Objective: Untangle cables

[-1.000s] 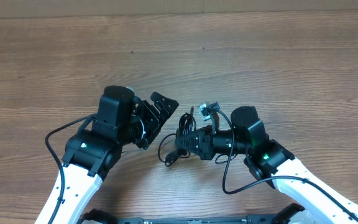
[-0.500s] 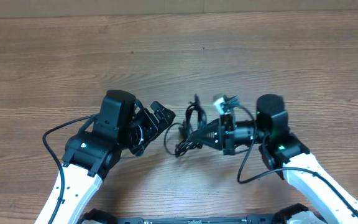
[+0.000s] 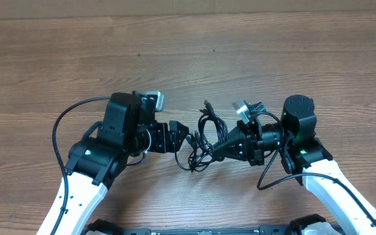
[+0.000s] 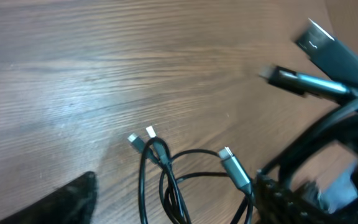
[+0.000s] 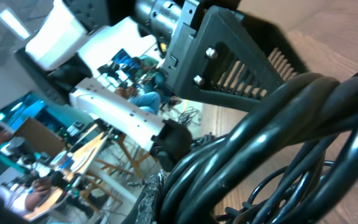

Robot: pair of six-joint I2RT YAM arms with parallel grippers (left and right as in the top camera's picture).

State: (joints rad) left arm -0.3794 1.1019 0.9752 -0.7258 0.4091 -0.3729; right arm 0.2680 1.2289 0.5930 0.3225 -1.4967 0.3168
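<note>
Your right gripper (image 3: pixel 219 149) clamps the cables (image 3: pixel 204 134) from four o'clock; your left gripper (image 3: pixel 178 138) sits at nine, jaws parted, empty. Next, pinch one loose strand.

I've pulled the cables (image 3: pixel 203 134) rightward with my right gripper (image 3: pixel 215 150), and my left gripper (image 3: pixel 183 138) has turned beside them

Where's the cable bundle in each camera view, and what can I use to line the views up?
Overhead: the cable bundle sits about mid-frame.
Left wrist: lower centre, as loose loops with small plug ends.
Right wrist: very close up, its black strands fill the lower right.
Shared landmark: the wooden table, visible behind the bundle in all three views.
</note>
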